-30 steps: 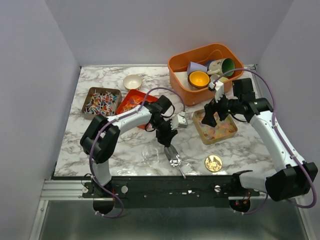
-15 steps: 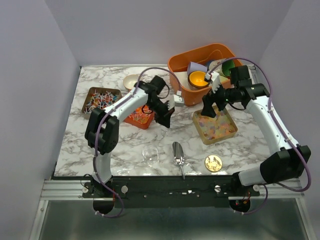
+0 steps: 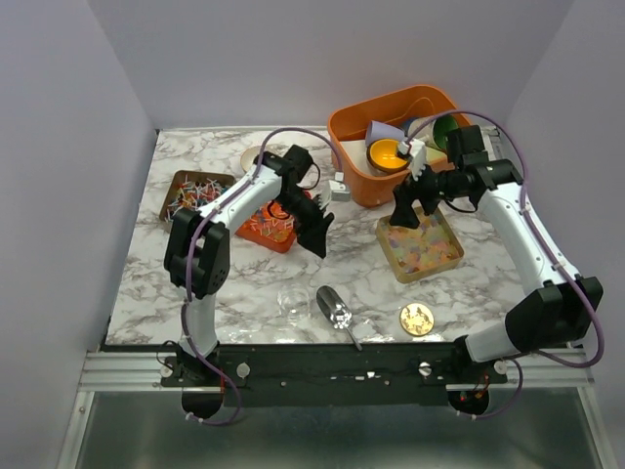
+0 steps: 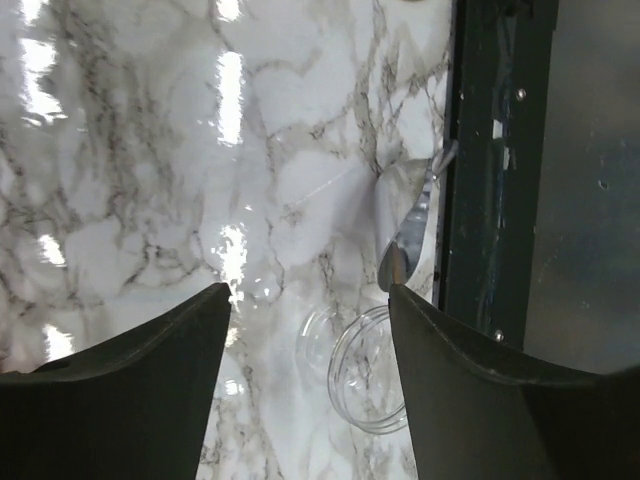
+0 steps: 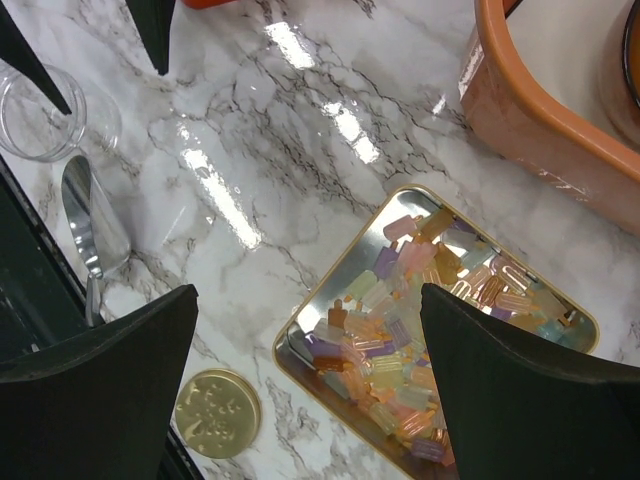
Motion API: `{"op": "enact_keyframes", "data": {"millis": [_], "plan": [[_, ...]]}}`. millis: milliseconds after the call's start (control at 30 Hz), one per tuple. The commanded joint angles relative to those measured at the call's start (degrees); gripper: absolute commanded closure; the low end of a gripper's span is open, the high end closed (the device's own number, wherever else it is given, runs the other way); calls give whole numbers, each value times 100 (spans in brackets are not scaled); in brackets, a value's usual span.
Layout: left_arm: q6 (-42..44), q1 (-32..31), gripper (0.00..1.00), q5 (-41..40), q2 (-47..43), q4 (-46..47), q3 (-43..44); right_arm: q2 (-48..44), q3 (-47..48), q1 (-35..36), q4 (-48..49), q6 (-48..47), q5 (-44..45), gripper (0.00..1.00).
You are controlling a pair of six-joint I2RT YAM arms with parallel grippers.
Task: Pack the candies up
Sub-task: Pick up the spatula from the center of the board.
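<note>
Your left gripper [image 3: 314, 234] hangs released, jaws apart with nothing between them, above the marble surface [image 3: 215, 283] just beside the red tray [image 3: 277, 245] of wrapped candies [image 3: 266, 228]. Near the front edge, the clear cup [image 4: 365, 365] and the metal scoop [image 4: 410, 235] lie close together. Your right gripper [image 5: 310, 295] is spread wide and empty over the gold-rimmed tray [image 5: 285, 345], where the pastel gummies [image 5: 410, 330] lie heaped. More wrapped sweets fill the brown tin [image 3: 168, 200] at the left. The gold disc [image 5: 217, 412] lies on the surface near that gold-rimmed tray.
</note>
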Motion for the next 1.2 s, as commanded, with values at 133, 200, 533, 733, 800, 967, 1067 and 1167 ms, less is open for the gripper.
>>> {"op": "enact_keyframes", "data": {"millis": [133, 200, 533, 733, 800, 967, 1067, 1167], "plan": [[712, -457, 23, -419, -682, 455, -1366, -611, -666, -37, -17, 7, -9, 0], [607, -589, 23, -507, -735, 642, -1568, -690, -806, -37, 45, 33, -18, 0], [-17, -871, 24, -386, -77, 1153, -1218, -822, -983, -37, 221, 68, 61, 0], [-79, -906, 24, -244, 126, 1038, -945, -980, -1176, -45, 220, 24, 96, 0], [-70, -941, 25, -218, 161, 985, -927, -1024, -1281, -37, 221, 24, 105, 0], [-114, -1020, 33, -270, 267, 959, -1050, -1033, -1422, -37, 273, 24, 88, 0], [-35, -1082, 40, -297, 302, 915, -1191, -998, -1405, -45, 273, 24, 79, 0], [96, -1108, 47, -314, 346, 818, -1340, -928, -1309, -37, 230, 7, 79, 0]]}}
